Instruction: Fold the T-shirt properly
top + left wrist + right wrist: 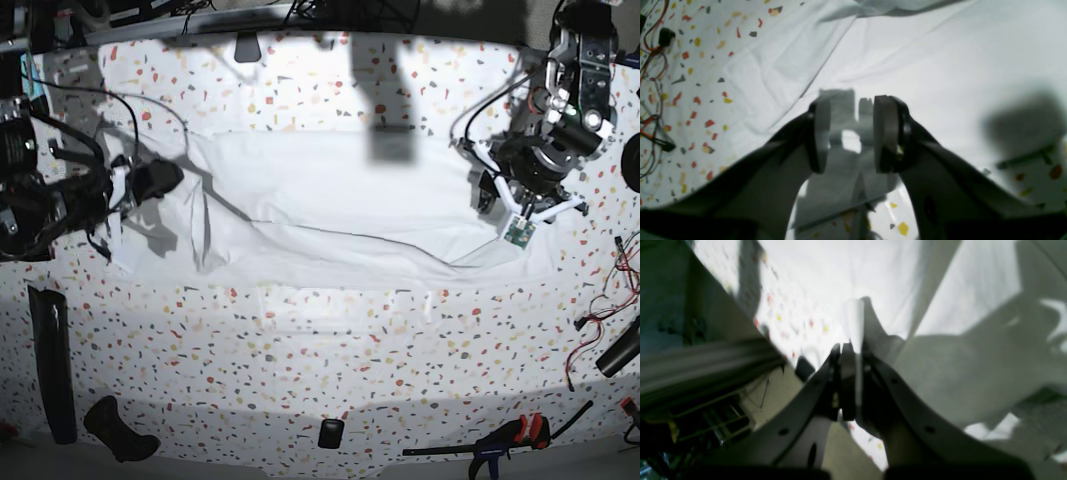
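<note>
The white T-shirt [340, 210] lies spread across the middle of the speckled table [300, 360], creased along its near edge. At the left of the base view my right gripper [160, 180] holds the shirt's left end lifted off the table. The right wrist view shows that gripper [850, 383] shut on a thin fold of the T-shirt [853, 320] that sticks up between its fingers. My left gripper [497, 195] hovers over the shirt's right end. In the left wrist view it [853, 133] stands open well above the T-shirt [923, 73], with nothing between its pads [887, 133].
Red and black wires [653, 50] lie on the table beside the shirt's right end. Along the front edge lie a long black bar [50, 360], a black handle [120, 430], a small black block [330, 432] and a clamp [510, 437]. More cables [600, 320] lie at the right edge.
</note>
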### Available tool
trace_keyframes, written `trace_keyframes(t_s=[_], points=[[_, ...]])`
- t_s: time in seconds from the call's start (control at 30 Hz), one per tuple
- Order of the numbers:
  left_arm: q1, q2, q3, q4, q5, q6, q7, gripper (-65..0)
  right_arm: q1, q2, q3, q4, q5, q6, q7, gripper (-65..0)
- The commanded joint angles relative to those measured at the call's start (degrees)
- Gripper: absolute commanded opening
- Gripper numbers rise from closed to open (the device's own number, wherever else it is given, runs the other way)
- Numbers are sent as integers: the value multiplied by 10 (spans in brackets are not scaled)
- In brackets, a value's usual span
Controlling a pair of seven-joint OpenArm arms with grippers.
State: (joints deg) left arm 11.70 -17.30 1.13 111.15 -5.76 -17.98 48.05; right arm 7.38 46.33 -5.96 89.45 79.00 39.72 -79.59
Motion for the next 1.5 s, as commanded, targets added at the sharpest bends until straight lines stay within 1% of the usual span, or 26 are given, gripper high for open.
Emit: trace_keyframes(t_s=[0.0, 0.1, 0.2, 0.27, 0.3, 0.37, 0.43, 0.47, 0.57, 0.6, 0.67, 0.8, 0.83, 0.9, 0.93, 1.0, 1.07, 1.13, 1.23, 1.33, 1.4, 1.47], points=[[-6, -5, -2, 11, -1, 2, -12, -437, -10, 25, 7, 13, 9, 3, -4, -650], [-6, -5, -2, 11, -1, 2, -12, -437, -57, 62, 7, 19, -3, 3, -4, -650], [-6, -5, -2, 11, -3, 2, -12, -437, -94, 85, 7, 19, -73, 3, -4, -650], [-6, -5, -2, 11, -3, 2, -7, -437, -113, 90, 7, 19, -127, 3, -4, -650], [-6, -5, -2, 11, -8, 2, 5, -437, -118, 89, 7, 19, -155, 3, -4, -650], [-5, -5, -2, 11, -52, 2, 49, -437, -120, 85, 7, 19, -189, 3, -4, -650], [0, -5, -2, 11, -113, 0, 86, -437, -120, 82, 7, 19, -193, 3, 23, -650], [3, -5, -2, 11, -140, -3, 90, -437, -119, 79, 7, 19, -193, 3, 20, -650], [12, -5, -2, 11, -214, -10, 71, -437, -120, 75, 7, 19, -193, 3, 12, -650], [14, -5, -2, 11, -238, -17, 70, -437, -120, 75, 7, 19, -193, 3, 12, -650], [21, -5, -2, 11, -273, -43, 74, -437, -120, 75, 7, 19, -196, 3, 12, -650], [53, -5, -2, 10, -299, -63, 74, -437, -120, 75, 7, 18, -254, 3, 34, -650], [64, -5, -2, 11, -318, -78, 73, -437, -120, 75, 7, 18, -267, 3, 44, -650], [82, -2, 2, 11, -377, -123, 64, -437, -120, 74, 7, 18, -289, 3, 57, -650], [85, 5, 6, 12, -393, -142, 59, -437, -120, 73, 7, 18, -298, 3, 61, -650], [81, 29, 23, 15, -388, -147, 59, -442, -120, 63, 7, 14, -317, 3, 63, -650], [74, 52, 47, 14, -355, -147, 60, -444, -120, 43, 7, 0, -327, 3, 63, -650], [70, 68, 75, 14, -315, -146, 59, -444, -120, 18, 7, -24, -346, 3, 63, -650], [70, 70, 117, 14, -275, -146, 59, -444, -118, -28, 7, -75, -411, 3, 68, -650], [70, 70, 144, 13, -242, -146, 59, -444, -118, -65, 7, -128, -498, 3, 93, -650], [70, 70, 151, 13, -240, -139, 59, -444, -118, -80, 7, -158, -546, 3, 122, -650], [70, 70, 151, 13, -240, -135, 59, -444, -118, -90, 7, -183, -581, 3, 153, -650]])
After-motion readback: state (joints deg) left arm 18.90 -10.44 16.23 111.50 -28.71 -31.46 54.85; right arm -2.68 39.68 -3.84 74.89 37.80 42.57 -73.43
